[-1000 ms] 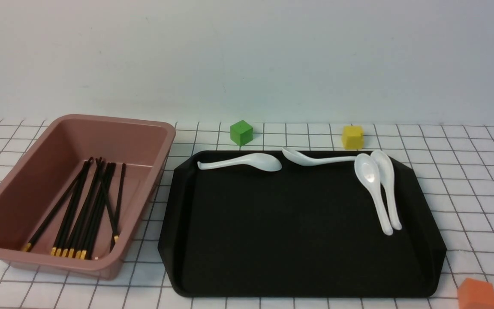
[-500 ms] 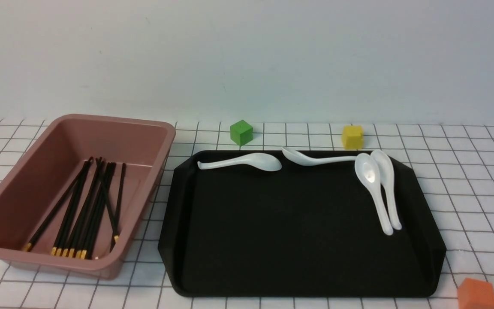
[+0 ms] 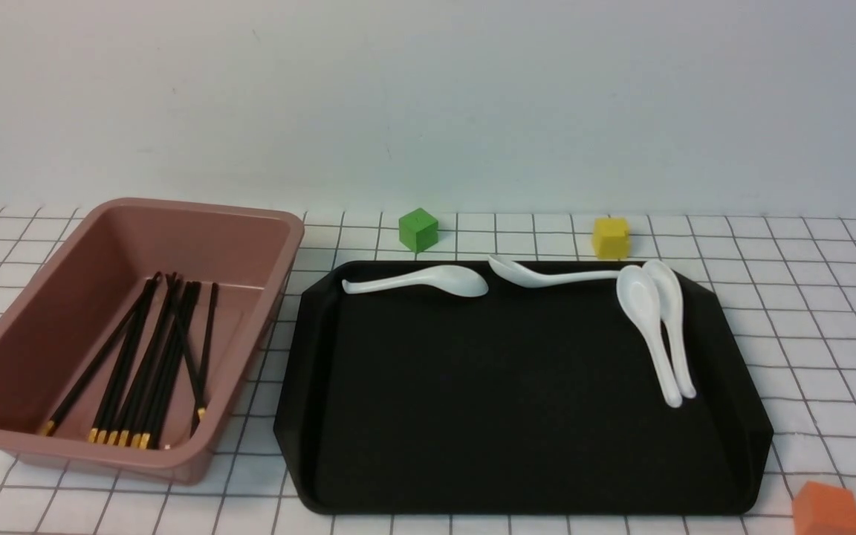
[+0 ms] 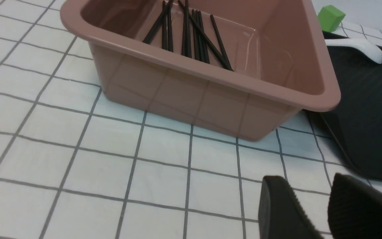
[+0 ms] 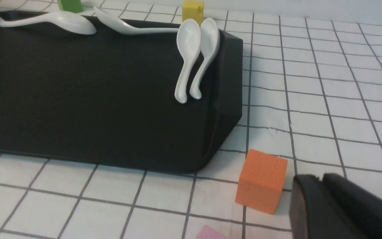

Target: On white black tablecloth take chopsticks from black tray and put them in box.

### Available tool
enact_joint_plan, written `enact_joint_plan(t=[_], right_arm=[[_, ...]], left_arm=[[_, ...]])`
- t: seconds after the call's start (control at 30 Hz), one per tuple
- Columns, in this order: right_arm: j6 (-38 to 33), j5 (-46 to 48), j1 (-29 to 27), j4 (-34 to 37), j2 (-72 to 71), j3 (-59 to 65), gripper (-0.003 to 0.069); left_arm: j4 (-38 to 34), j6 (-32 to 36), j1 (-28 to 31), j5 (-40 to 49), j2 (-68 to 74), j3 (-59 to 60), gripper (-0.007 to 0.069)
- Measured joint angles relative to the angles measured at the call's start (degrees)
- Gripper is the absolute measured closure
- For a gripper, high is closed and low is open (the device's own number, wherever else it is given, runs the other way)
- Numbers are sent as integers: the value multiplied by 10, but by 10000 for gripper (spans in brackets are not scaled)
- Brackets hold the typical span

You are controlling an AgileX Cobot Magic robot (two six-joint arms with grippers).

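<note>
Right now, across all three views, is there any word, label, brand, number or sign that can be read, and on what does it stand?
None: no readable text in any view.
Checked and plain: the pink box, the black tray, the white spoons, the green cube, the yellow cube and the orange cube.

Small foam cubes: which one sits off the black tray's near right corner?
The orange cube, on the checked tablecloth by that corner. The green cube and yellow cube sit beyond the black tray.
</note>
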Motion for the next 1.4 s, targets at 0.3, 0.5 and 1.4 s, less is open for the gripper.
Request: enact_joint_plan(t=[0.3, 0.5, 1.4], right_arm=[[0, 1, -13, -1, 0, 0, 569], [0, 1, -13, -2, 0, 0, 563], [0, 2, -13, -2, 0, 0, 531]], left_arm=[[0, 0, 0, 0, 0, 0, 386], [0, 0, 0, 0, 0, 0, 386], [0, 0, 0, 0, 0, 0, 386]])
